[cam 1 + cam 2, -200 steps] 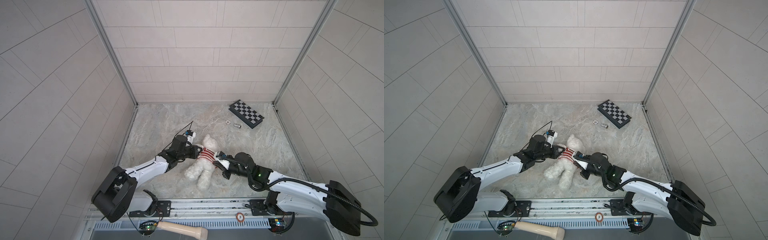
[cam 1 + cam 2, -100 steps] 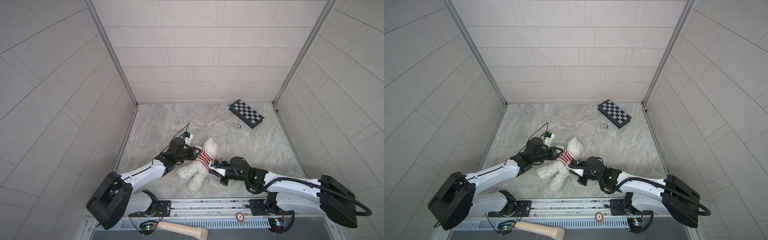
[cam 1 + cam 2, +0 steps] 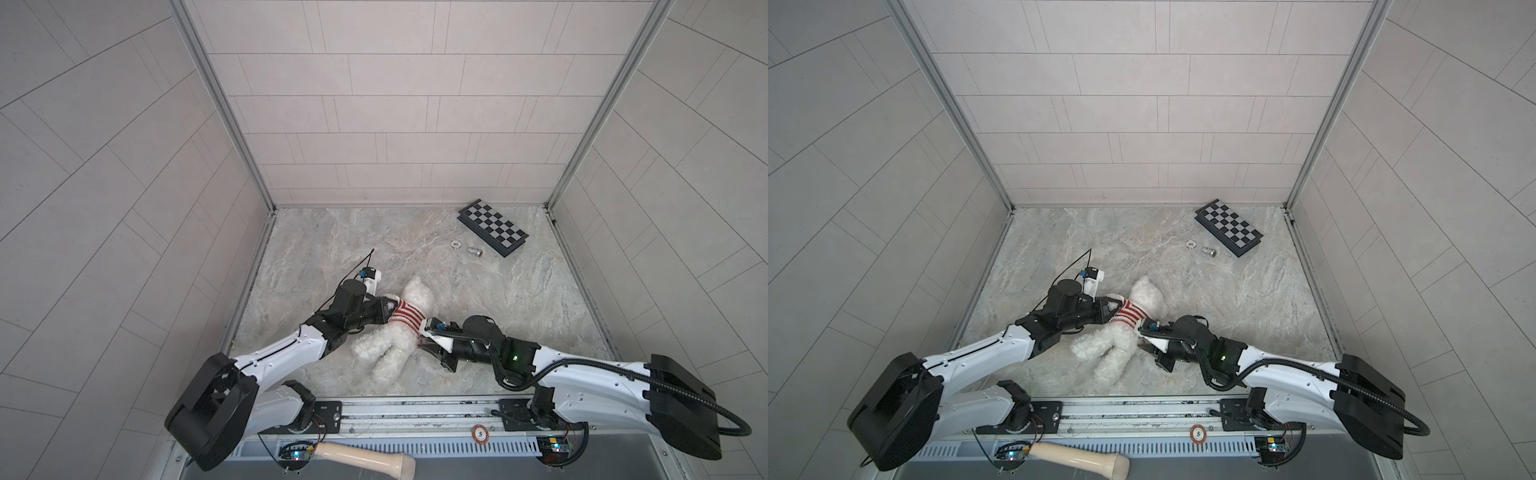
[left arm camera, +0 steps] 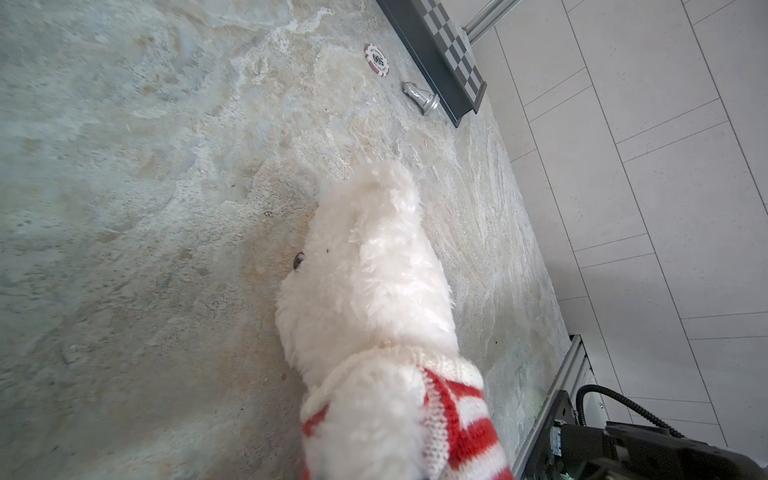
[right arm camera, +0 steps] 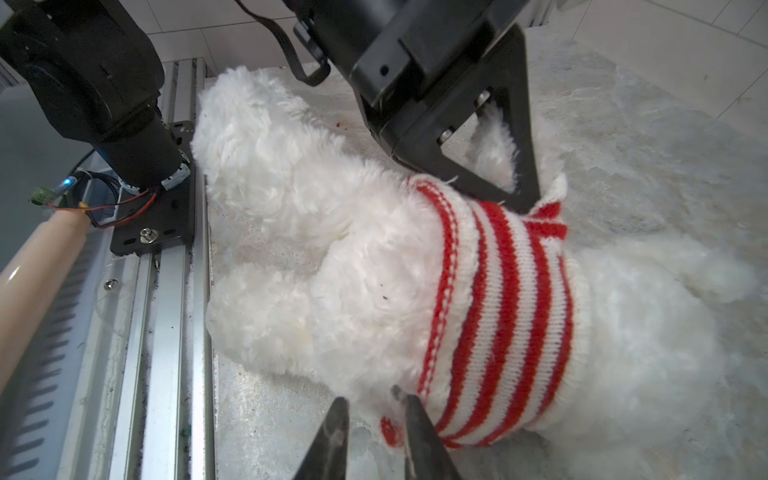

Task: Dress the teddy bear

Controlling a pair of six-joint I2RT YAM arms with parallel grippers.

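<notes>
Right wrist view: the fluffy white plush teddy bear (image 5: 332, 249) lies on the marbled grey worktop (image 5: 665, 145), a red-and-white striped knit sweater (image 5: 498, 299) round its chest. The left fingers (image 5: 521, 137) pinch shut on the sweater's far edge; the right fingers (image 5: 419, 436) stand slightly parted at its near hem. The left arm (image 3: 282, 353) and right arm (image 3: 582, 374) reach in low from opposite sides.

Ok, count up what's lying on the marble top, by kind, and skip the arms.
bear: 1
sweater: 1
chessboard: 1
chip: 1
silver piece: 1
Total: 5
</notes>
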